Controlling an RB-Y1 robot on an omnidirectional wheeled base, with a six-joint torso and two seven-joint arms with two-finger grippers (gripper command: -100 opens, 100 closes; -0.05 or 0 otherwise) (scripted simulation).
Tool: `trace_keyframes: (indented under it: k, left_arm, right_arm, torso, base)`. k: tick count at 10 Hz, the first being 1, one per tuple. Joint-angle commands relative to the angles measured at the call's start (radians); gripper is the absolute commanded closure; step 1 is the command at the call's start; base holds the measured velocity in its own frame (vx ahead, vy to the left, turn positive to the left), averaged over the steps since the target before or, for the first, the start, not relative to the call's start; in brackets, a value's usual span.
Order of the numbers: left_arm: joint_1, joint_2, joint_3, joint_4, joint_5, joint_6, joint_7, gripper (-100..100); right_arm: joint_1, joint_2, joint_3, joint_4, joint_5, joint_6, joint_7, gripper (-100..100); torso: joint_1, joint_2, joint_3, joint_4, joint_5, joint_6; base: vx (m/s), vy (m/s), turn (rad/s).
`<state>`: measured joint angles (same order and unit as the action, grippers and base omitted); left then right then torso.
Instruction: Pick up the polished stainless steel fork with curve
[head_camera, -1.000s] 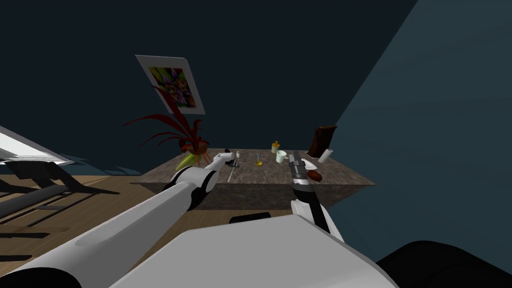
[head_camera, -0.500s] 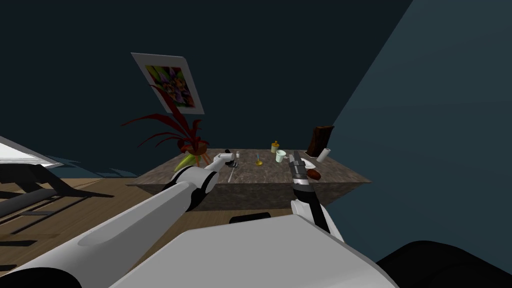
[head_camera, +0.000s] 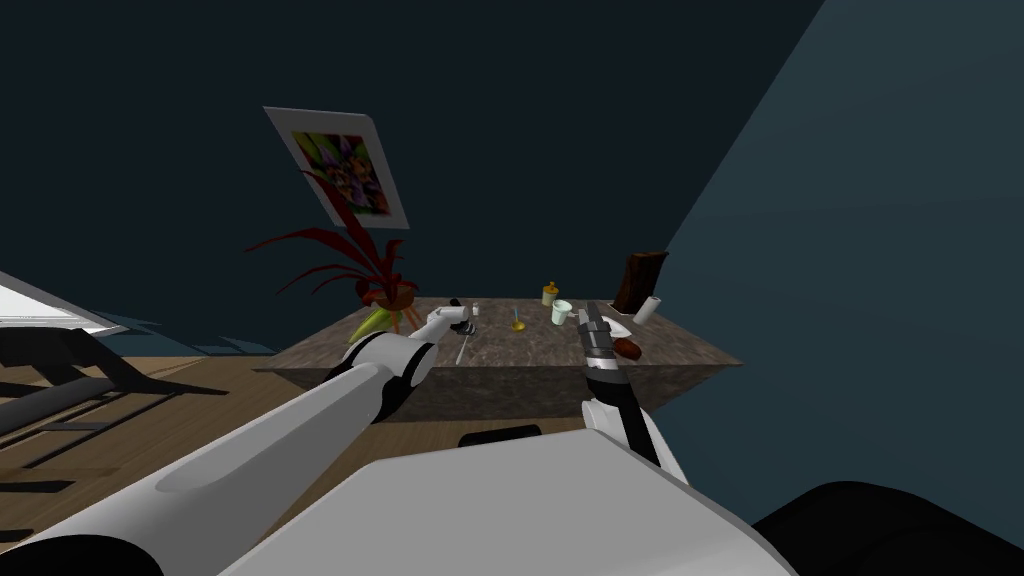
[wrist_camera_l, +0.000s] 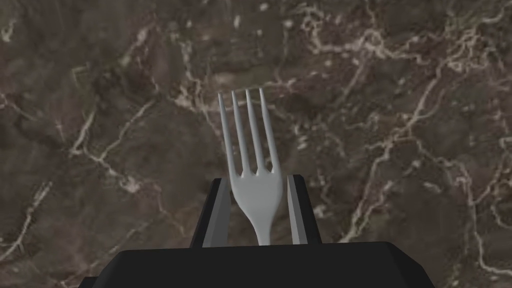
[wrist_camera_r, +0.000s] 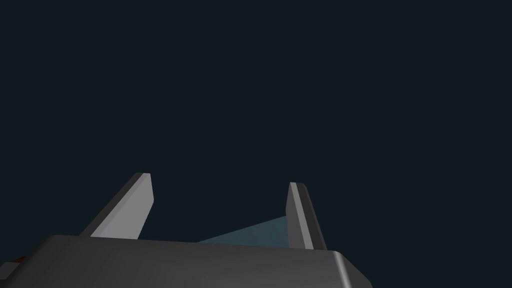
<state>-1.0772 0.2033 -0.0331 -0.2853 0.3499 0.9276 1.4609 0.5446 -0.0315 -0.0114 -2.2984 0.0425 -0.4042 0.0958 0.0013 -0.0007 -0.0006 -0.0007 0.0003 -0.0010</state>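
Fork (wrist_camera_l: 251, 150) is sitting between the left gripper's (wrist_camera_l: 257, 179) fingers, which are clamping its neck just above the tabletop (wrist_camera_l: 400, 125). Grasping looks done, lifting is pending. Right gripper (wrist_camera_r: 219, 180) is hanging open.

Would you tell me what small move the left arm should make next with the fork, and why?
Probably a short, straight lift of the left end effector. Its fingers sit closed against both sides of the fork just below the tines, over the dark marbled table, so the grasp looks made. I cannot tell whether the fork is clear of the surface.
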Motion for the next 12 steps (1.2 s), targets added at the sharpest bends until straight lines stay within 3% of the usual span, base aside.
trace_keyframes:
  k: [1,2,4,5,6,7,10,11,12]
  left_arm:
    - [0.007,-0.006,0.050,-0.028,-0.042,0.024,-0.034,100]
    - [0.007,-0.006,0.058,-0.028,-0.042,0.024,-0.034,100]
    - [0.015,-0.013,0.124,-0.062,-0.095,0.054,-0.076,100]
    - [0.015,-0.013,0.132,-0.062,-0.095,0.054,-0.076,100]
    - [0.019,-0.017,0.169,-0.079,-0.122,0.069,-0.098,100]
    - [0.019,-0.017,0.169,-0.079,-0.122,0.069,-0.098,100]
    - [0.031,-0.027,0.267,-0.129,-0.202,0.115,-0.162,100]
    - [0.031,-0.027,0.280,-0.129,-0.202,0.115,-0.162,100]
    - [0.034,-0.031,0.318,-0.146,-0.228,0.130,-0.183,100]
  right_arm:
    - [0.000,0.000,0.000,0.000,0.000,0.000,0.000,0]
    - [0.000,0.000,0.000,0.000,0.000,0.000,0.000,0]
    - [0.000,0.000,0.000,0.000,0.000,0.000,0.000,0]
    - [0.000,0.000,0.000,0.000,0.000,0.000,0.000,0]
    - [0.000,0.000,0.000,0.000,0.000,0.000,0.000,0]
    - [0.000,0.000,0.000,0.000,0.000,0.000,0.000,0]
    - [0.000,0.000,0.000,0.000,0.000,0.000,0.000,0]
    - [0.000,0.000,0.000,0.000,0.000,0.000,0.000,0]
    - [0.000,0.000,0.000,0.000,0.000,0.000,0.000,0]
  torso:
    - [0.000,0.000,0.000,0.000,0.000,0.000]
    - [-0.002,0.000,0.000,0.000,0.000,-0.001]
    - [-0.003,0.000,0.000,0.000,-0.001,0.000]
    - [-0.004,0.000,0.000,0.000,-0.001,0.000]
    - [-0.003,0.000,0.000,0.000,-0.001,0.001]
    - [-0.003,0.000,0.000,0.000,-0.001,0.000]
    - [-0.003,0.000,0.000,0.000,-0.001,0.000]
    - [-0.004,0.000,0.000,0.000,-0.001,-0.001]
    - [-0.004,0.000,0.000,0.000,-0.001,0.000]
  base:
    - [0.005,-0.037,0.119]
    - [0.008,-0.054,0.100]
    - [0.006,-0.059,0.091]
    - [0.006,-0.045,0.039]
    - [0.007,-0.034,0.060]
    - [0.007,-0.027,0.037]
    - [0.007,-0.048,0.100]
    - [0.004,-0.053,0.044]
    - [-0.004,-0.038,0.038]
